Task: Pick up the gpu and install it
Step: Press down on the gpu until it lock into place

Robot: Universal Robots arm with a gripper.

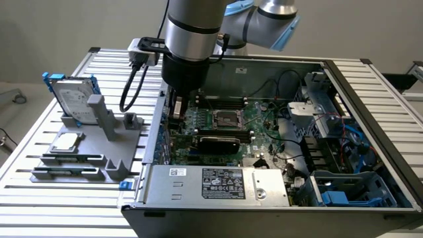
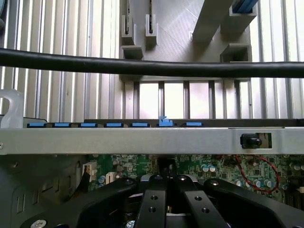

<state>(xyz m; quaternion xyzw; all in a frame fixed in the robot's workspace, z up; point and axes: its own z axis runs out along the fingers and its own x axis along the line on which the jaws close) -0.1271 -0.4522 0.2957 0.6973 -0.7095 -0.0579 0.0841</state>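
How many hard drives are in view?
1: the hard drive with blue rails, standing upright in the grey fixture at the exterior view's left, outside the case. The case's drive bays may hide more.

Hard drive on grey fixture

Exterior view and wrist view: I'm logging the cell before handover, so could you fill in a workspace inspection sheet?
Surface: slatted metal table, bearing an open computer case.
Job's things: gpu, black shroud, on the motherboard inside the case.
Clutter: hard drive and CPU chip on a grey holder.
Grippers: gripper, fingers shut, by the case's rear wall.
Cables: black cable hangs from the wrist.
Surroundings: pale wall behind.
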